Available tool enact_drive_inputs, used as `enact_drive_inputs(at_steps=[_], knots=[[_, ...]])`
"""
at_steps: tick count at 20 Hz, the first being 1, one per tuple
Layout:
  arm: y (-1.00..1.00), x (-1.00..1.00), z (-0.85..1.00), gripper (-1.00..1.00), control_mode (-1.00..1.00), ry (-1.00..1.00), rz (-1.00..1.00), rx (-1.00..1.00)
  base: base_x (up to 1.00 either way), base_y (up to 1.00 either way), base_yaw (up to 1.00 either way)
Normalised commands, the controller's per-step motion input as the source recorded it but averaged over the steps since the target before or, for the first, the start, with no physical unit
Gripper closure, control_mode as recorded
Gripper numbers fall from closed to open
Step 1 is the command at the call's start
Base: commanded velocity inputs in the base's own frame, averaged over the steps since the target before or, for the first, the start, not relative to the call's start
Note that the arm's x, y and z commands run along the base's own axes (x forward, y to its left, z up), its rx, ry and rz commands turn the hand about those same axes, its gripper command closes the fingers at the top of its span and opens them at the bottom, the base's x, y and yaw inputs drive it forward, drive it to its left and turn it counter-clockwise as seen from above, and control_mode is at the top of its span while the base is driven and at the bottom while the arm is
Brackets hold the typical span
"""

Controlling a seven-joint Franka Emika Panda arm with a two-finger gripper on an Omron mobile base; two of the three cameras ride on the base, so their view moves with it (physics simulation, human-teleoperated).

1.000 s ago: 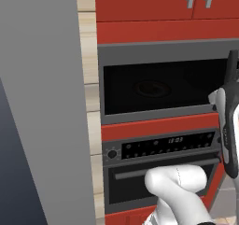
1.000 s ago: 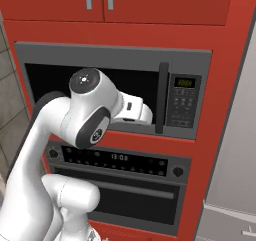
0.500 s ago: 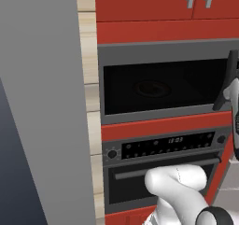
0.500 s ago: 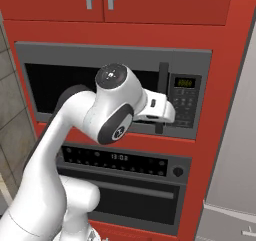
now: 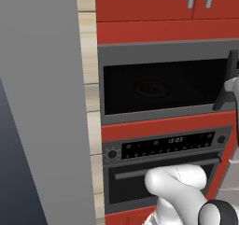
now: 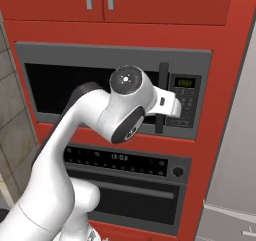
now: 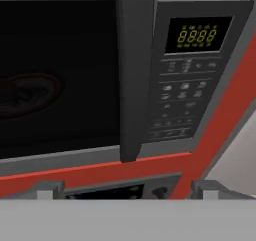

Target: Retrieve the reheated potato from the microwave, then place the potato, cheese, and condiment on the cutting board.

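The microwave (image 5: 158, 86) (image 6: 55, 85) is a dark grey built-in box, and its black glass door (image 7: 60, 85) is closed. A dim round plate shows through the glass. The potato is hidden behind that glass. The cheese, the condiment and the cutting board are out of view. My gripper (image 7: 129, 190) is open, its fingertips (image 7: 47, 187) spread wide, a short way in front of the lower end of the dark vertical door handle (image 7: 135, 70) (image 6: 162, 75). My hand (image 6: 167, 104) (image 5: 226, 91) sits at handle height and holds nothing.
To the right of the handle is the keypad with a lit green display (image 7: 192, 35). Below the microwave sits an oven (image 5: 163, 144) (image 6: 120, 157) with a knob and a bar handle. Red cabinets hang above. Tall grey panels flank the wall (image 5: 42, 102) (image 6: 235, 135).
The arm has swung right across the microwave front, carrying the hand from the middle of the door to the handle. The gripper stayed open and the door stayed closed.
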Motion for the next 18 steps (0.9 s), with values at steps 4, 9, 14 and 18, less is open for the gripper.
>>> enact_drive_inputs(at_steps=[4,9,14,18], knots=[[-0.09,0.4,-0.02,-1.0,-1.0,-0.1,0.0,0.03,0.0,0.0,0.0],[-0.13,0.48,0.0,-1.0,-1.0,0.0,0.0,0.03,0.0,0.0,0.0],[-0.19,0.5,-0.03,-1.0,-1.0,0.01,0.05,0.09,0.0,0.0,0.0],[-0.16,0.41,-0.12,-1.0,-1.0,0.0,0.11,0.11,0.0,0.0,0.0]])
